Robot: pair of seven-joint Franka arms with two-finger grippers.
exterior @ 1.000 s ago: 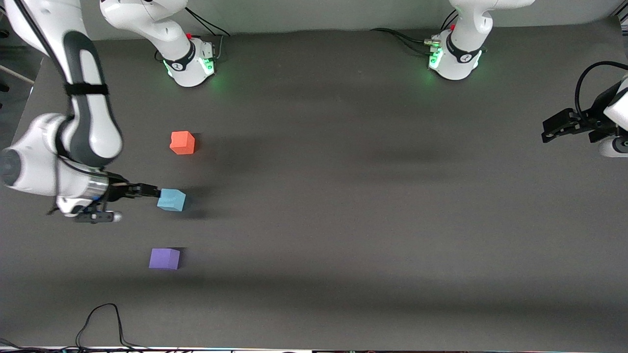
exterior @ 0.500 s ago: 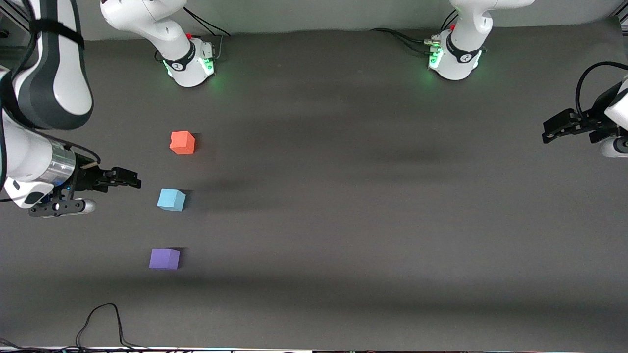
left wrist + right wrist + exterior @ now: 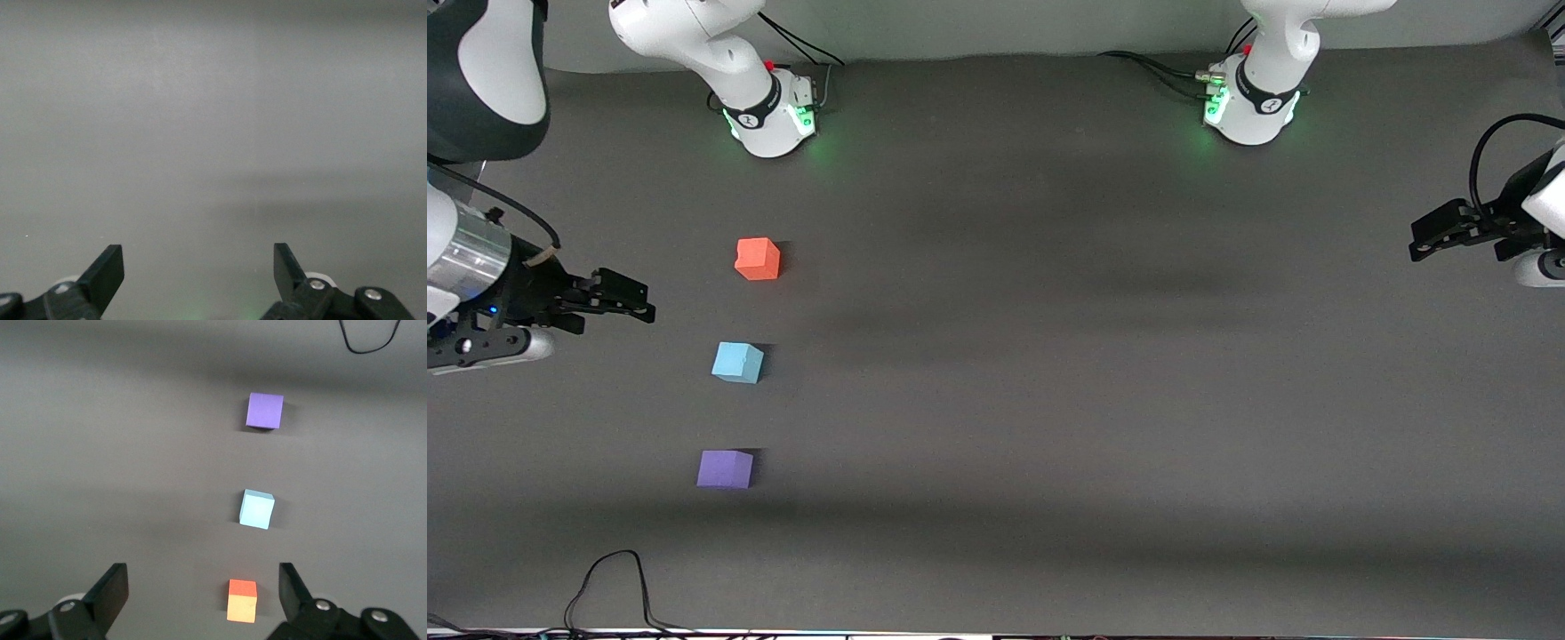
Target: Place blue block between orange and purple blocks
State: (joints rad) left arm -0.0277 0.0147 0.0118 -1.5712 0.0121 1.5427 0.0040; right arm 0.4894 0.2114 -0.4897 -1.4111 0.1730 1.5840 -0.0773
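Note:
The light blue block (image 3: 737, 362) sits on the dark table between the orange block (image 3: 758, 259) and the purple block (image 3: 725, 468), the three roughly in a line. The orange one is nearest the robots' bases and the purple one nearest the front camera. My right gripper (image 3: 633, 300) is open and empty, up in the air beside the blocks at the right arm's end of the table. Its wrist view shows the purple block (image 3: 265, 410), the blue block (image 3: 257, 509) and the orange block (image 3: 242, 600). My left gripper (image 3: 1424, 236) waits open and empty at the left arm's end.
A black cable (image 3: 609, 587) loops on the table near the front edge, nearer the camera than the purple block. It also shows in the right wrist view (image 3: 367, 340). The two arm bases (image 3: 769, 111) stand along the table's edge farthest from the camera.
My right gripper drew back up and away toward the right arm's end of the table. The blue block stays between the other two. The left arm has not moved.

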